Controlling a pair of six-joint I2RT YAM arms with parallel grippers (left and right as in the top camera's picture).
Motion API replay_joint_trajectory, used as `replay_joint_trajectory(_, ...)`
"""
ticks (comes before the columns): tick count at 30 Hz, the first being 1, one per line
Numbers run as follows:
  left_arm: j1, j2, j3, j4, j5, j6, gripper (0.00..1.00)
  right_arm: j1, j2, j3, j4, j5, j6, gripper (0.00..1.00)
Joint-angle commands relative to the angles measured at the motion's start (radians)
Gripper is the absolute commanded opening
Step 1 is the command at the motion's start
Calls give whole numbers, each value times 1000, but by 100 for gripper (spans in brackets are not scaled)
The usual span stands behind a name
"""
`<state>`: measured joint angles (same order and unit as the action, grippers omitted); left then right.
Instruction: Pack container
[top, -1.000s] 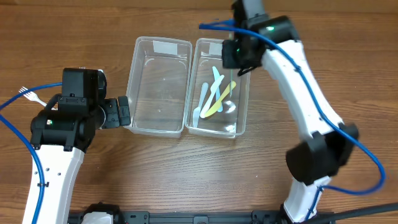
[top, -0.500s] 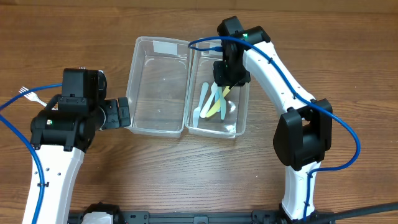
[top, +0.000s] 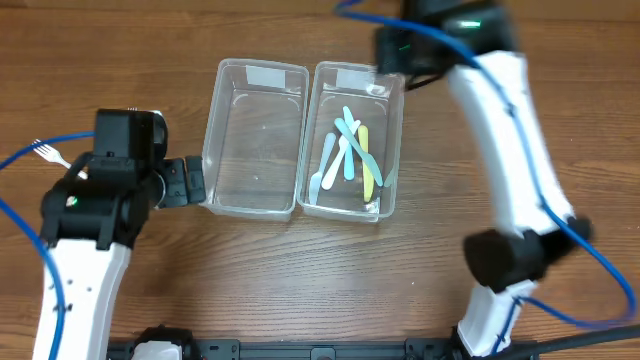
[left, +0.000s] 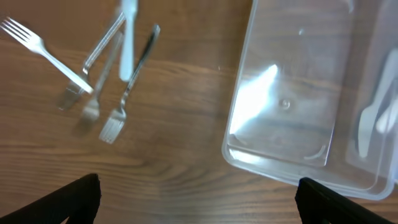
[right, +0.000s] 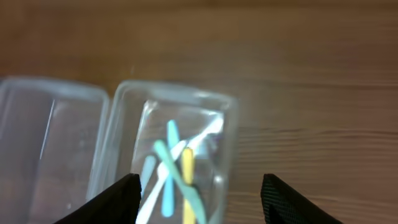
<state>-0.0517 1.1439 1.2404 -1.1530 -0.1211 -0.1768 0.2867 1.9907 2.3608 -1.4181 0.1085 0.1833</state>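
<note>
Sitting in the clear tub (top: 383, 118) right of middle, the plastic cutlery (top: 347, 150) looks light, bendy and slippery, so pinch a handle; the left gripper (left: 199, 200) and right gripper (right: 202, 198) jaws gape, holding nothing.

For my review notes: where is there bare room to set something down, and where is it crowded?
Free: the empty clear plastic left container, and the bare wooden table in front of both containers. Crowded: the clear right container holding coloured plastic utensils, and the metal forks left of both.
</note>
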Motion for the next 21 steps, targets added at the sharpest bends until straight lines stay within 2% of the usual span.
replay_joint_trajectory(1,3,-106,95,-33,-66,70,100,-192,-132,37,-61,8,34,64)
replay_joint_trajectory(9,23,-177,75,-133,-119,108,100,-464,-156,8,-246,-36,140,61)
replay_joint_trajectory(16,174,-85,58,-54,-105,133,100,-507,-171,-136,-275,-35,185,59)
replay_joint_trajectory(21,235,-6,58,-23,-84,133,100,-505,-281,-291,-247,-45,184,59)
